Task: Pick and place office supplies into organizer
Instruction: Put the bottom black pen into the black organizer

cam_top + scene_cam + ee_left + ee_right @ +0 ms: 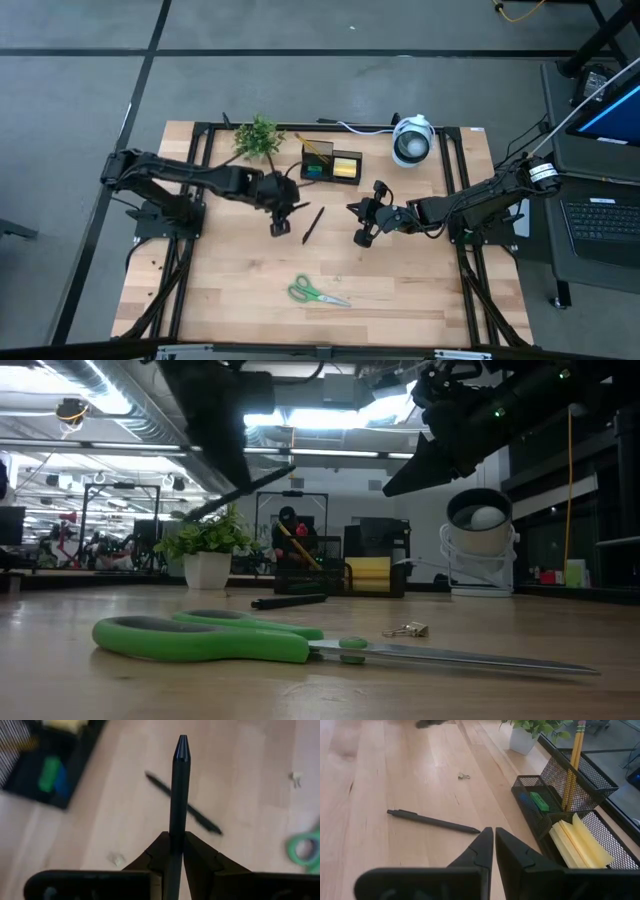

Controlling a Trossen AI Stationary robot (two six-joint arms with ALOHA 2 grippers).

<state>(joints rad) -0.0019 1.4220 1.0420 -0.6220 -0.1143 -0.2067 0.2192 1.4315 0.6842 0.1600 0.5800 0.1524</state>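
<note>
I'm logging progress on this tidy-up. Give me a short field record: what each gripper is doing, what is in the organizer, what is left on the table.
left gripper: shut on a black pen, held above the table
right gripper: shut, empty, beside the organizer
organizer: pencils, yellow sticky notes, green and blue pieces
left on table: second black pen, green scissors

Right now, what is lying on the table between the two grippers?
In the high view, one black pen lies on bare wood between the left gripper and the right gripper.
</note>
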